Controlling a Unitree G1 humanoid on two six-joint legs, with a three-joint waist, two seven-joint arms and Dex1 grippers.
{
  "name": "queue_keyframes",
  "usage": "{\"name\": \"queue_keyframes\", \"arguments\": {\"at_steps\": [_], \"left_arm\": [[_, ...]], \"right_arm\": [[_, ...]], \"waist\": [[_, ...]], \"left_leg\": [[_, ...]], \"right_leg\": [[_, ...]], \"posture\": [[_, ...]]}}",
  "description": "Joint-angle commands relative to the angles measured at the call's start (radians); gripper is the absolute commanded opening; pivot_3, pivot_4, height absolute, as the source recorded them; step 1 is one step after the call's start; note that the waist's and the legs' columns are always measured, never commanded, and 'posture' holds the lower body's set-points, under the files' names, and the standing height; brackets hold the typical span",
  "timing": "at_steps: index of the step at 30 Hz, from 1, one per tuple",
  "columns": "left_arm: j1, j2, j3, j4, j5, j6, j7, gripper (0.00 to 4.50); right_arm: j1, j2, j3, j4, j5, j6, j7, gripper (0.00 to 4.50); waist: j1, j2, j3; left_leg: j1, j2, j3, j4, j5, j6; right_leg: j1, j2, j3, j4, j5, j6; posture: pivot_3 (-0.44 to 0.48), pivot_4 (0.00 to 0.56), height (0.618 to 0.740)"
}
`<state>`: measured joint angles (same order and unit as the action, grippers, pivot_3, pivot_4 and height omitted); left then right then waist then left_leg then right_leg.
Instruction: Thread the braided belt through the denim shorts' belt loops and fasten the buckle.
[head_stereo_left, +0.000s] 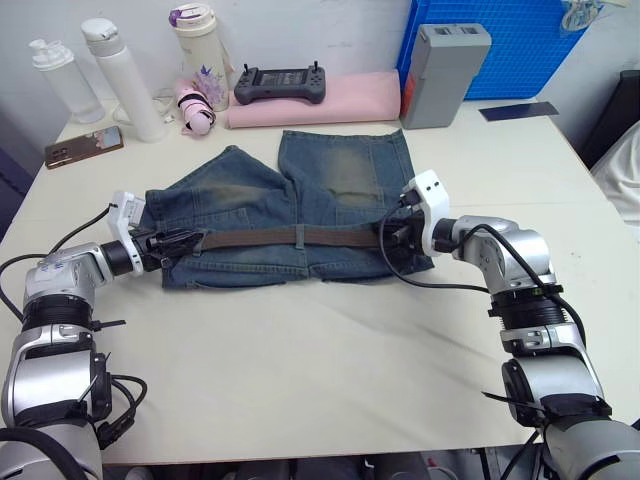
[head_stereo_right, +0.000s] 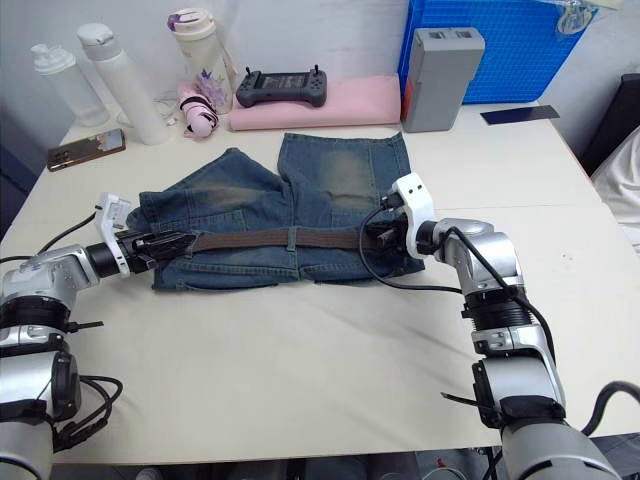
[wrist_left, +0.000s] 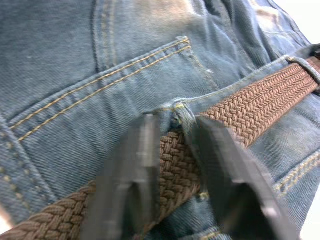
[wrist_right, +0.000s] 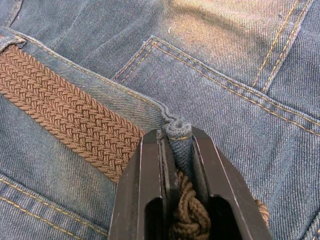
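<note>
The denim shorts (head_stereo_left: 290, 205) lie mid-counter (head_stereo_left: 330, 350), the braided belt (head_stereo_left: 270, 238) along their waistband. The right claw (wrist_right: 177, 150) is clamped on a belt loop (wrist_right: 178, 134); the left claw (wrist_left: 175, 150) stands apart, straddling another loop (wrist_left: 184, 116).

Denim shorts (head_stereo_left: 300, 190): faded, matt twill cloth, yellow stitching. Braided belt (wrist_right: 70, 120): coarse brown woven webbing. Gripper fingers (wrist_right: 150, 190): smooth black plastic

Brown braided belt (head_stereo_left: 270, 238), faded-blue denim shorts (head_stereo_left: 250, 195)
</note>
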<state>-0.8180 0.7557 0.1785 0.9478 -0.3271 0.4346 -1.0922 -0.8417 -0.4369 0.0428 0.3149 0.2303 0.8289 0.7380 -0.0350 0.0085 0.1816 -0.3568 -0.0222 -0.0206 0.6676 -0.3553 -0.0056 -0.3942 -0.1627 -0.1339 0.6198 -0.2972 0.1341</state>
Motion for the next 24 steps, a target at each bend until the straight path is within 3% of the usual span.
{"name": "queue_keyframes", "arguments": {"at_steps": [1,10,13,19,24], "left_arm": [[-0.002,0.021,0.017,-0.043,-0.005,-0.011,-0.034,0.34],[-0.006,0.024,0.025,-0.058,0.001,-0.052,-0.042,0.34],[0.068,0.051,0.067,-0.262,-0.068,-0.010,-0.090,0.34],[0.427,0.083,0.205,-0.819,-0.172,0.061,-0.045,0.34],[0.790,0.045,0.268,-1.116,-0.011,-0.290,0.010,0.34]], "right_arm": [[-0.002,0.000,-0.010,-0.027,0.014,-0.007,-0.002,0.02],[-0.006,0.006,-0.020,-0.021,0.017,-0.021,-0.011,0.02],[0.027,-0.020,-0.071,-0.105,0.070,-0.044,0.031,0.02],[0.201,-0.124,-0.165,-0.409,0.259,-0.025,0.206,0.02],[0.384,-0.277,-0.173,-0.571,0.345,-0.046,0.370,0.02]], "waist": [[0.000,0.000,0.000],[0.000,0.000,0.000],[-0.001,0.000,0.000],[-0.002,0.000,0.000],[0.009,-0.001,0.001]], "left_leg": [[0.000,0.000,0.000,0.000,0.000,0.000],[0.000,0.000,0.000,0.000,0.000,0.000],[0.000,0.000,0.000,0.000,0.000,0.000],[-0.001,0.001,0.000,-0.001,-0.001,0.002],[0.001,0.001,0.003,0.000,-0.003,0.003]], "right_leg": [[0.000,0.000,0.000,0.000,0.000,0.000],[0.000,0.000,0.000,0.000,0.000,0.000],[0.000,0.000,0.001,0.001,0.000,0.000],[-0.002,0.000,0.003,0.000,0.000,0.000],[0.001,-0.001,0.004,-0.004,0.000,0.000]], "posture": [[0.000,0.150,0.739],[0.000,0.150,0.739],[0.000,0.150,0.739],[0.000,0.150,0.739],[0.000,0.150,0.739]]}}
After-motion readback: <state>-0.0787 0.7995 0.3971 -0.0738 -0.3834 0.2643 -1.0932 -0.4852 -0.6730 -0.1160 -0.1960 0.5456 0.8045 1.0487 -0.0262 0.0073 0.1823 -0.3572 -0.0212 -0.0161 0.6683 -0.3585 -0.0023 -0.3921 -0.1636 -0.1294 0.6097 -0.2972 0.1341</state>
